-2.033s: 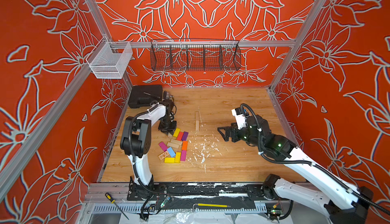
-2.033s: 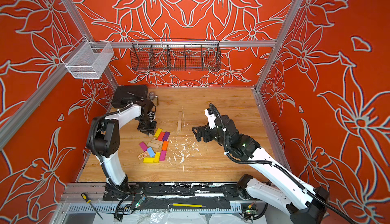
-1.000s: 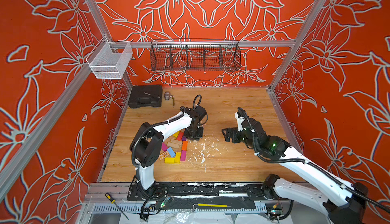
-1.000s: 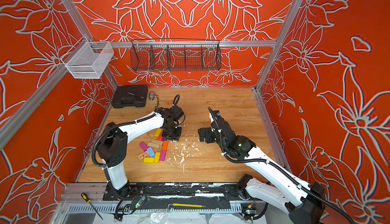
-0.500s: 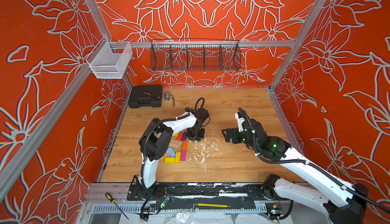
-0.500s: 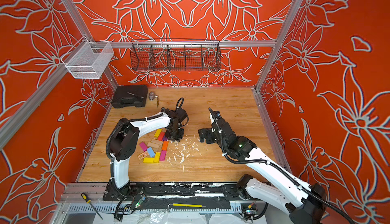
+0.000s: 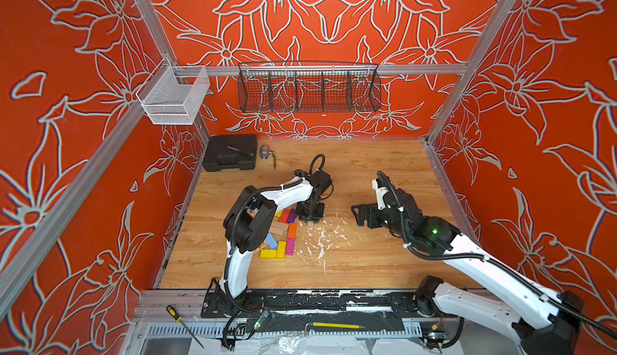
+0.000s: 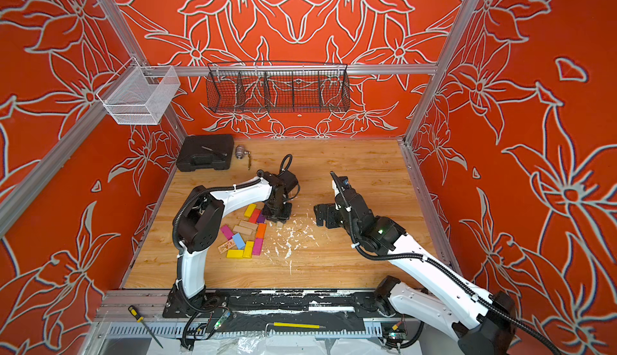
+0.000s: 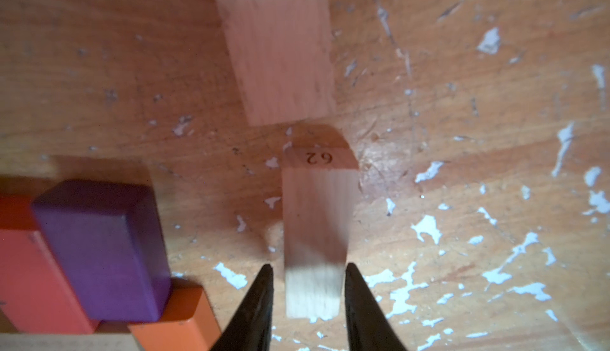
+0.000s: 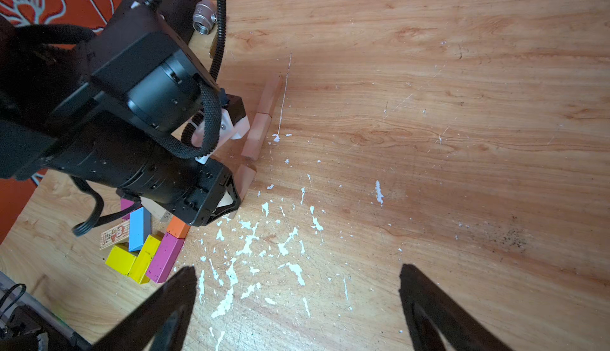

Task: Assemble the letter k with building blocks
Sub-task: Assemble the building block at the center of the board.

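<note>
Wood-grain tabletop (image 7: 350,156) inside red flowered walls (image 7: 334,19), littered with white flecks (image 7: 320,236). Near its middle, left gripper (image 9: 307,268) reaching down over a plain block stamped 62 (image 9: 317,220), claw parted slightly and straddling that block's near end, with a sliver of tabletop showing beside one tip: flanking, not pinching. Hard to tell whether fully flat or tipped (near end blurred in the left wrist view). Just beyond its far end, a second plain block (image 9: 277,45), then a third plain block (image 10: 271,96) end to end with that one, probably the K's upright in the making. Touching or a hair apart at the new joint: cannot tell; slightly skewed either way.

To finish the release well: spread the claw wider before any lift, pause for the piece to settle, then rise straight up to avoid dragging a tip along a side and twisting it. Check the line against the second plain block; if crooked, nudge the near end sideways with a tip instead of regripping. Mind the flecks underneath, likely slippery. Stay clear of the purple block (image 9: 99,250) and the rest of the coloured pile (image 7: 282,248) just to the left.

Right gripper (image 10: 297,268) hovering well apart to the right, claw spread wide, holding nothing. Leave it parked.
</note>
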{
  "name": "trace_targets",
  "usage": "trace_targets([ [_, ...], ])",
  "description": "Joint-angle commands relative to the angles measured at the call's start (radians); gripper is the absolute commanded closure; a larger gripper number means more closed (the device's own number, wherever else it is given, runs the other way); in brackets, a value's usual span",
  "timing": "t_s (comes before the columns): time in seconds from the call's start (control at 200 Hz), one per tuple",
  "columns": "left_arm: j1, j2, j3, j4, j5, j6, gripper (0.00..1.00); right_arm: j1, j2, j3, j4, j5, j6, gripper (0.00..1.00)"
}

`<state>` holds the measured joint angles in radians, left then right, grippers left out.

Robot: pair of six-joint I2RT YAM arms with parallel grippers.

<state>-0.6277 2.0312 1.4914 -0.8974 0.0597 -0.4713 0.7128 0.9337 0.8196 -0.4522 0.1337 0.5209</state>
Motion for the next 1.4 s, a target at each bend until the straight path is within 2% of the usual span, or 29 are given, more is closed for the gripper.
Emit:
trace_targets([
  [0.0,-0.002,0.000,0.025,-0.030,-0.023,-0.012,0.64,-0.003,-0.016,-0.013,-0.006,0.009,0.018,0.02],
  [0.23,0.001,-0.004,0.049,-0.036,-0.073,-0.010,0.63,-0.003,-0.025,-0.020,0.002,-0.010,0.017,0.02],
  [0.49,0.023,0.020,0.060,0.000,-0.045,-0.009,0.64,-0.003,-0.024,-0.033,0.004,-0.169,-0.020,0.02],
  [0.871,0.028,0.064,0.072,0.025,-0.037,-0.007,0.63,-0.003,-0.024,-0.031,-0.019,-0.141,-0.019,0.03],
  [1.061,0.033,0.077,0.072,0.028,-0.032,-0.012,0.72,-0.003,-0.014,-0.026,-0.019,-0.138,-0.019,0.03],
  [1.391,0.044,0.087,0.085,0.028,-0.018,-0.019,0.73,-0.003,-0.006,-0.025,-0.012,-0.125,-0.018,0.03],
])
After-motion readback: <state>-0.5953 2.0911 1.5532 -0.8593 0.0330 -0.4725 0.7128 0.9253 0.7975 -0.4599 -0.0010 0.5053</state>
